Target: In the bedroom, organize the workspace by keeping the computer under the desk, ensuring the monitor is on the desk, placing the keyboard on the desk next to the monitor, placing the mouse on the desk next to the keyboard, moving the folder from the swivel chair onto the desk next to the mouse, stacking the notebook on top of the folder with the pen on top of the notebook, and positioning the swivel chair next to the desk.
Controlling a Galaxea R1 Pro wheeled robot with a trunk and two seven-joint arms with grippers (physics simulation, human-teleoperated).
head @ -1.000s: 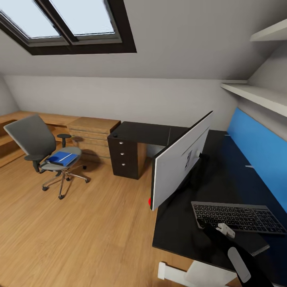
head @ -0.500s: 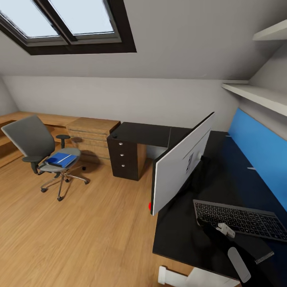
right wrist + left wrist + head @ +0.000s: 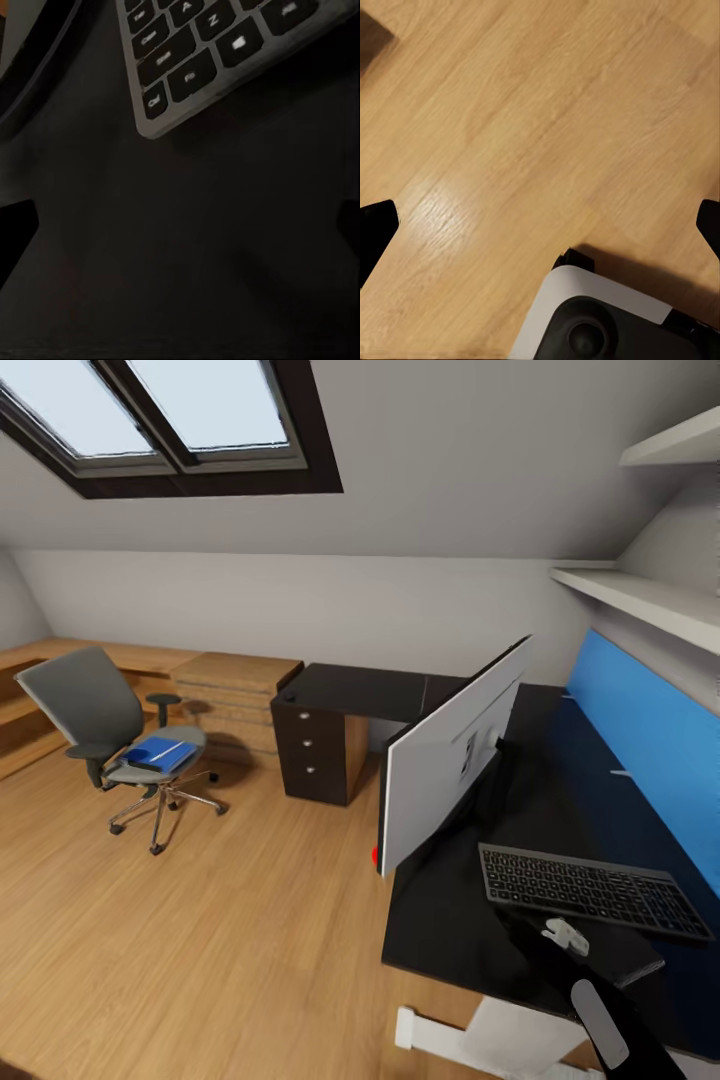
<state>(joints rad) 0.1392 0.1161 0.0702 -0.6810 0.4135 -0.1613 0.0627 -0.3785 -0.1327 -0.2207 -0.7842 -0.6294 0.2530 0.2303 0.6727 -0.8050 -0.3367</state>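
Note:
The monitor (image 3: 450,765) stands on the black desk (image 3: 440,930) with its pale back turned toward me. To the right of it on the desk lies the dark keyboard (image 3: 590,888), whose corner (image 3: 217,60) also shows in the right wrist view. My right gripper (image 3: 522,930) hovers low over the desk just short of the keyboard's near corner; it is open (image 3: 180,225) with bare desktop between the fingers. The left gripper (image 3: 540,229) is open over the wooden floor. Far left, the grey swivel chair (image 3: 85,710) carries the blue folder (image 3: 160,752). Anything lying on the folder is too small to tell.
A dark drawer unit (image 3: 318,752) joins the desk's far end, with a wooden bench (image 3: 235,690) beside it. A blue panel (image 3: 650,750) lines the wall behind the desk, under shelves (image 3: 650,600). Wooden floor (image 3: 220,920) spreads between chair and desk. My white base (image 3: 607,315) sits below the left gripper.
The head view swayed slightly. The right gripper's tip overlapped the keyboard's near corner before; it now sits just clear of it.

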